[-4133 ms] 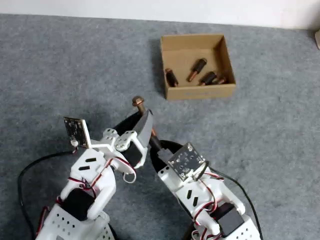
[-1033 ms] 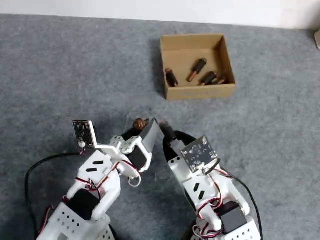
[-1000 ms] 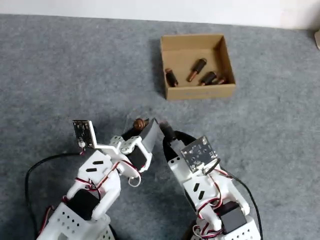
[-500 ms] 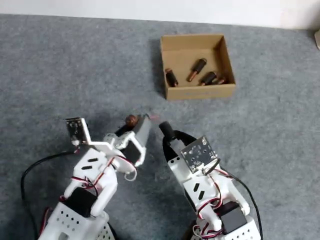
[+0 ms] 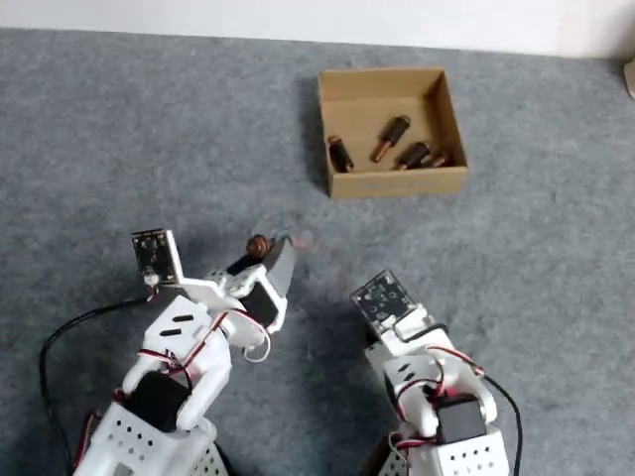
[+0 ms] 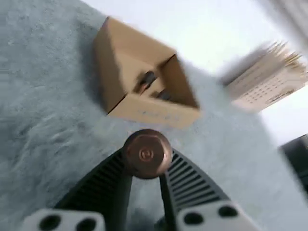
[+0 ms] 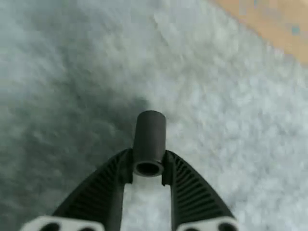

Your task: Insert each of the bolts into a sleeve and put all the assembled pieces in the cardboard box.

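Grey carpet point(image 5: 149, 129) covers the work surface, with a pale wall point(image 5: 298, 15) along its far edge. My left gripper point(image 6: 146, 162) is clamped on a bolt point(image 6: 147, 154), whose round copper head faces my wrist camera; the shank is hidden behind the head. My right gripper point(image 7: 148, 167) is clamped on a black sleeve point(image 7: 149, 139), gripped near the end that faces the camera, bore open, and the far end sticks out past the fingertips. The cardboard box point(image 5: 397, 184) stands well beyond both arms, and several finished pieces point(image 5: 391, 137) lie inside it. Judgement: the step in hand is mating this bolt with this sleeve. The two are held apart and the bolt is not yet inserted. The next move calls for setting the sleeve down on the table to regrip it, before bringing the grippers together with the shank lined up on the bore, then a straight push along that axis. A small tilt would likely jam the tip on the sleeve rim. Boxing the pair follows.
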{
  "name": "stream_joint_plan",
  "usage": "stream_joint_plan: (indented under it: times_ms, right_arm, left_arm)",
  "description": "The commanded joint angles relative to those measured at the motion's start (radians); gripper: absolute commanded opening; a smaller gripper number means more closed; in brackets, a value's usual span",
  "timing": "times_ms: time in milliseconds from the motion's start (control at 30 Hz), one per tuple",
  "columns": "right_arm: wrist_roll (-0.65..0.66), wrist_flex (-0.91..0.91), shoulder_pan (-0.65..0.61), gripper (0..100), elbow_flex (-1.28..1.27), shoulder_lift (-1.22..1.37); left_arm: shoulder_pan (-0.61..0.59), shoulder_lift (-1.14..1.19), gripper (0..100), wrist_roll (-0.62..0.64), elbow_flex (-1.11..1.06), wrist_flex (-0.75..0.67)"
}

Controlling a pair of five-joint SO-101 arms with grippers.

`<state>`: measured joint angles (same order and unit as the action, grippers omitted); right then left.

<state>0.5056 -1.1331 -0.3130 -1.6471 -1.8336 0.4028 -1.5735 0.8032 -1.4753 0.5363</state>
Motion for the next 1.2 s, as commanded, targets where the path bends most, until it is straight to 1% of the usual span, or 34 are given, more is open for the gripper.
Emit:
stream_joint_plan:
  times_ms: [0,167,267,367,467,700,800,867,933,1033,1167]
  right_arm:
    - [0.069,-0.044,0.067,0.5,-0.044,-0.001]
    - [0.08,-0.051,0.122,0.5,-0.064,-0.001]
    - [0.08,-0.047,0.162,0.5,-0.07,-0.001]
    - [0.081,-0.047,0.196,0.5,-0.073,-0.001]
    - [0.126,-0.053,0.202,0.5,-0.074,-0.001]
    - [0.137,-0.047,0.197,0.5,-0.113,-0.002]
    - [0.137,-0.045,0.2,0.5,-0.116,-0.002]
    - [0.137,-0.045,0.202,0.5,-0.117,-0.002]
    - [0.137,-0.045,0.202,0.5,-0.12,-0.002]
    - [0.137,-0.045,0.203,0.5,-0.12,-0.002]
    - [0.137,-0.045,0.203,0.5,-0.12,-0.002]
  left_arm:
    - [-0.01,0.124,0,-0.098,0.073,0.043]
    - [-0.047,0.432,1,-0.101,0.217,0.058]
    - [-0.071,0.633,1,-0.046,0.32,0.124]
    - [-0.101,0.819,1,-0.038,0.417,0.164]
    - [-0.127,0.969,1,-0.038,0.486,0.175]
    - [-0.142,1.198,1,-0.038,0.549,0.157]
    - [-0.147,1.314,1,-0.038,0.559,0.078]
    - [-0.17,1.403,1,-0.04,0.565,0.006]
    - [-0.194,1.492,1,-0.043,0.601,-0.028]
    - [-0.222,1.593,1,-0.04,0.68,-0.023]
    - [-0.219,1.592,1,-0.04,0.696,0.017]
